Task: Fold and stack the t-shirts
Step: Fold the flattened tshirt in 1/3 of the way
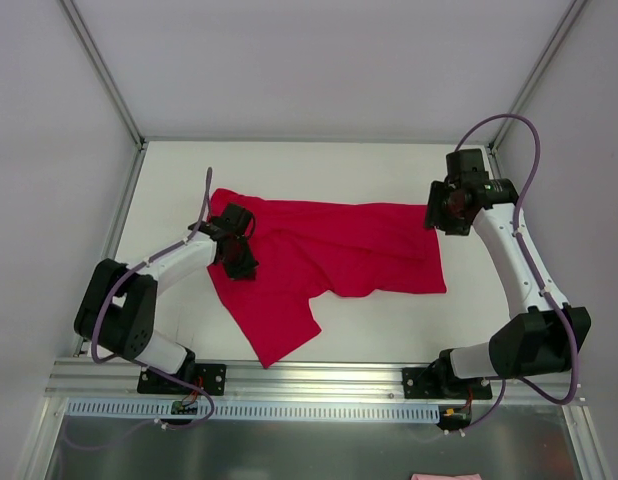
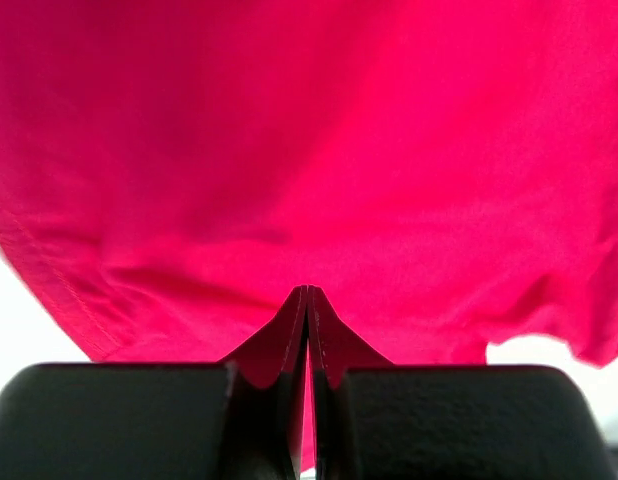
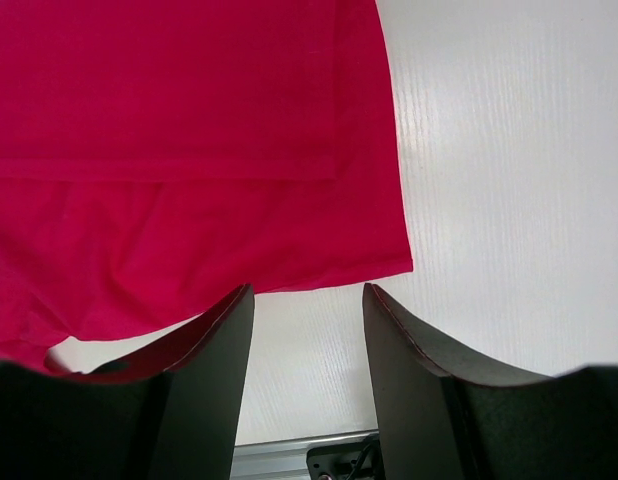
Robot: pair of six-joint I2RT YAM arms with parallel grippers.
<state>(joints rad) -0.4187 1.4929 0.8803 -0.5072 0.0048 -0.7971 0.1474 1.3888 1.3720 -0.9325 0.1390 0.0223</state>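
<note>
One crimson t-shirt [image 1: 339, 245] lies spread and partly folded over itself on the white table [image 1: 389, 170], with a flap reaching toward the near edge. My left gripper [image 1: 235, 246] is over the shirt's left part. In the left wrist view its jaws are pressed together at the tips [image 2: 307, 291], just above the t-shirt [image 2: 319, 150], which fills that view. My right gripper [image 1: 449, 206] hovers at the shirt's right edge. It stands open [image 3: 307, 290] over bare table, with the t-shirt's hem corner [image 3: 189, 150] just past the fingertips and nothing between them.
An aluminium rail [image 1: 319, 378] runs along the near edge between the arm bases. Frame posts and white walls close in the left, back and right sides. A pinkish bit of cloth [image 1: 445, 476] shows at the bottom edge, below the rail.
</note>
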